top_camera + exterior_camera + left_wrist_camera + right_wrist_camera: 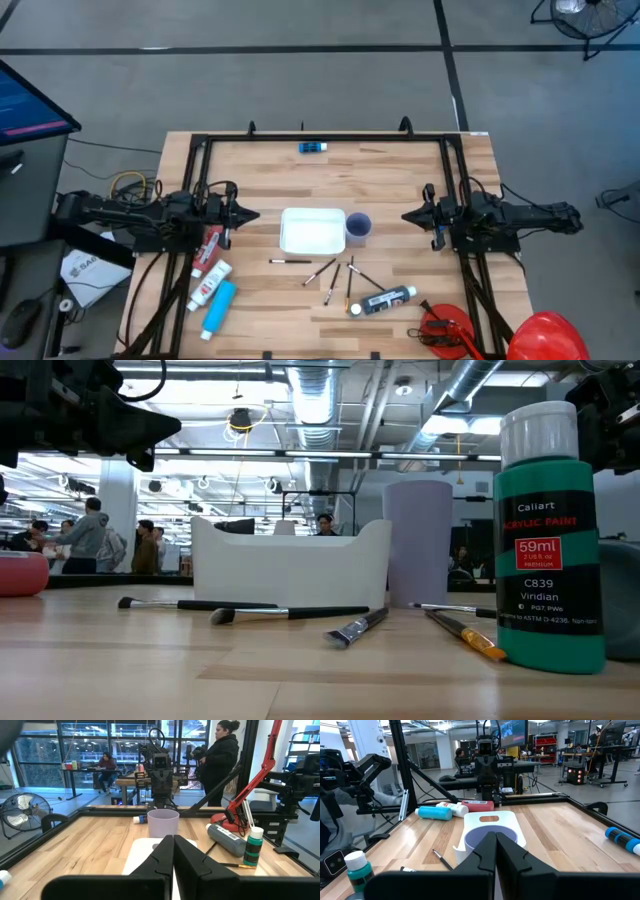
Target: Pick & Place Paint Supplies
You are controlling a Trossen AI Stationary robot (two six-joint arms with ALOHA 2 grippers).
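Both arms hover over the light wooden table, tips facing each other: left gripper and right gripper both clenched w/ nothing held. Between them sit the white rectangular plastic tray and, nearer the right gripper, the pale purple plastic cup. Thin dark-handled brushes and the dark paint bottle w/ white cap lie toward the front edge; red tube, white tube w/ red label and light blue tube lie beside the left gripper, frontward.

A white tray, a lilac cup and a green, white-capped paint bottle sit on pale striped wood.
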